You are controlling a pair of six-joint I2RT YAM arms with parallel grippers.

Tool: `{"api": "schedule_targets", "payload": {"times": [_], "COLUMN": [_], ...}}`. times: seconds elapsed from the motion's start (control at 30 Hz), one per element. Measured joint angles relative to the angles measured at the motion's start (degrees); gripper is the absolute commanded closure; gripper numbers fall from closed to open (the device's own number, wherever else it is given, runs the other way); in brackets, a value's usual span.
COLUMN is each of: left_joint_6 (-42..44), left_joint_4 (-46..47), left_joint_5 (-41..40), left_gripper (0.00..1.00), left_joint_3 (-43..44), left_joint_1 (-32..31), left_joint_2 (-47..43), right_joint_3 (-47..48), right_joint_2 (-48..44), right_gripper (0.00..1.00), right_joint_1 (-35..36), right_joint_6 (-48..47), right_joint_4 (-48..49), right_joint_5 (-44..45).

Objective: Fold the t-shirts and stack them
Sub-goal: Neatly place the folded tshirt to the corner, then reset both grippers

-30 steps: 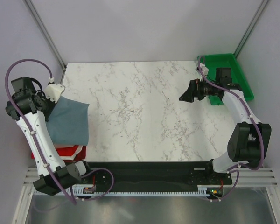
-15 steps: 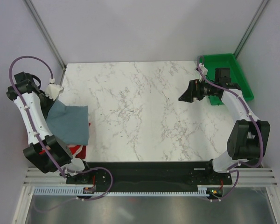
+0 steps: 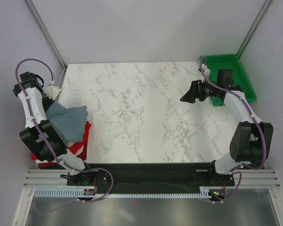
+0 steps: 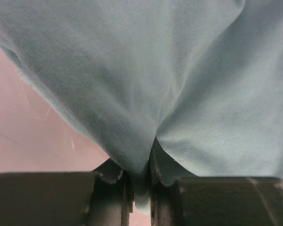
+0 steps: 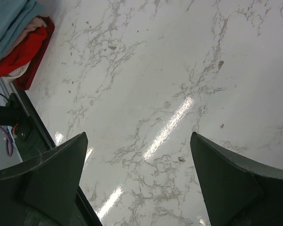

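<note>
From above, the blue shirt (image 3: 70,121) is folded into a small soft square. It is a dull blue-grey. It lies on top of a pile at the left edge of the table (image 3: 137,108). The red shirt (image 3: 83,139) peeks out under it. The left gripper (image 3: 54,100) is at the far left corner of the blue shirt. The right gripper (image 3: 187,94) hangs over the right side of the table, near the green tray (image 3: 236,63), with nothing in it.

From the left wrist, the blue shirt (image 4: 146,70) fills most of the view. Its cloth is smooth with fine lines. The left gripper (image 4: 139,165) pinches a fold of it tight. A pink shirt (image 4: 23,141) shows below.

From the right wrist, the right gripper (image 5: 137,137) is wide open over the bare table (image 5: 170,84). The pile is far off in the corner: blue shirt (image 5: 9,21) on top, red shirt (image 5: 26,54) lower down.
</note>
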Motion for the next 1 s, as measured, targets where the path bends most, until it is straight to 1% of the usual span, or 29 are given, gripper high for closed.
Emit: {"api": "schedule_targets", "payload": {"times": [0.03,0.07,0.13,0.27,0.3,0.33,0.37,0.4,0.43,0.53,0.57,0.6,0.67,0.77,0.87,1.0], "left_joint_6": [-0.13,-0.35,-1.01,-2.45,-3.37,-4.42,-5.75,-7.32,-9.33,-16.09,-20.22,-22.08,-28.50,-35.34,-39.43,-42.32], "left_joint_4": [0.66,1.11,2.60,6.21,6.99,7.48,7.96,8.48,8.81,9.44,9.79,9.86,10.29,12.22,13.29,16.15], "left_joint_5": [-0.55,-0.96,-1.51,-1.36,-1.29,-0.79,0.04,0.52,1.51,5.92,8.90,10.12,14.19,18.40,21.77,24.52], "left_gripper": [0.48,0.41,0.37,0.33,0.23,0.20,0.20,0.15,0.01,0.00,0.00,0.00,0.00,0.00,0.00,0.00], "left_joint_3": [-0.22,-0.28,-0.28,-0.28,-0.26,-0.24,-0.24,-0.24,-0.20,0.07,0.33,0.48,1.14,1.66,3.30,4.07], "left_joint_1": [0.00,0.00,-0.17,-2.51,-4.52,-6.60,-9.29,-12.24,-15.06,-21.64,-22.71,-23.34,-23.58,-23.61,-23.82,-24.48], "left_joint_2": [0.24,0.28,0.02,-2.49,-3.76,-5.03,-6.58,-8.07,-9.66,-13.55,-14.93,-15.41,-16.09,-15.26,-11.89,-7.17], "right_joint_3": [-0.04,-0.13,-0.57,-2.27,-2.60,-2.86,-2.99,-3.08,-3.10,-3.13,-3.13,-3.13,-3.13,-3.08,-2.51,0.15], "right_joint_2": [-0.04,-0.17,-0.55,-1.73,-2.03,-2.43,-2.82,-3.39,-4.20,-7.54,-9.03,-10.49,-13.14,-14.88,-13.64,-8.90], "right_gripper": [0.02,0.02,0.02,0.02,0.02,0.02,0.02,0.02,0.02,0.02,0.02,0.02,0.02,0.02,0.02,0.02], "right_joint_1": [0.00,0.00,0.00,0.00,0.00,0.00,0.00,0.02,0.24,1.84,2.97,4.26,7.52,12.33,14.14,14.40], "right_joint_6": [0.09,0.28,0.68,2.05,2.49,2.95,3.19,3.32,3.41,3.30,3.21,3.19,3.67,6.23,7.32,6.56], "right_joint_4": [0.09,0.31,1.01,2.73,3.10,3.58,3.89,4.31,4.74,6.43,6.97,7.61,8.96,10.93,10.27,6.49], "right_joint_5": [0.00,0.02,0.02,0.13,0.33,0.50,0.90,1.84,2.93,8.46,10.32,11.87,17.07,26.32,33.57,39.12]}}
